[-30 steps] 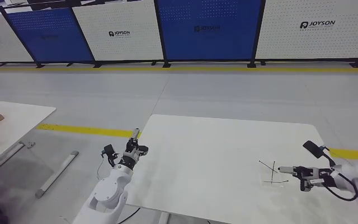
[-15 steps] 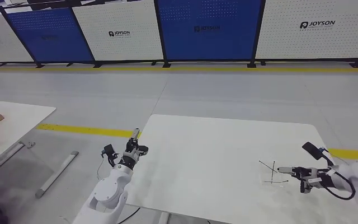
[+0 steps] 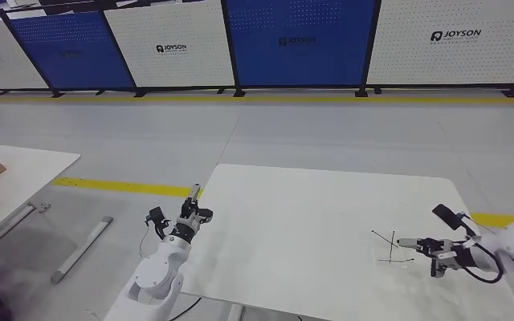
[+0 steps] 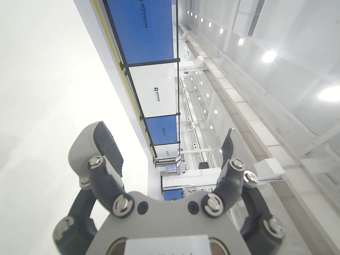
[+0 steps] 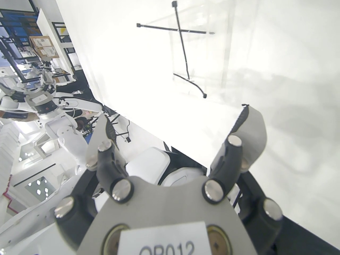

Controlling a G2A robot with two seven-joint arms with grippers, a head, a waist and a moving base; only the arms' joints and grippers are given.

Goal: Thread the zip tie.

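Three black zip ties lie loose on the white table [image 3: 305, 225] near its right edge. Two zip ties [image 5: 180, 30] cross each other, and a third, curved zip tie [image 5: 190, 82] lies at the end of one of them. In the top view the zip ties [image 3: 392, 247] sit just in front of my right gripper [image 3: 408, 242]. That gripper [image 5: 174, 112] is open and holds nothing, a short way from the curved tie. My left gripper [image 3: 193, 193] is at the table's left edge, far from the ties. The left gripper [image 4: 164, 128] is open and holds nothing.
A clear rectangular sheet [image 5: 228, 41] seems to lie under the ties. The table's right edge [image 3: 474, 233] runs close by the right arm. Blue and white panels [image 3: 297, 40] stand across the floor beyond the table.
My right arm has edged very slightly toward the zip ties. The left arm and the ties have not moved.
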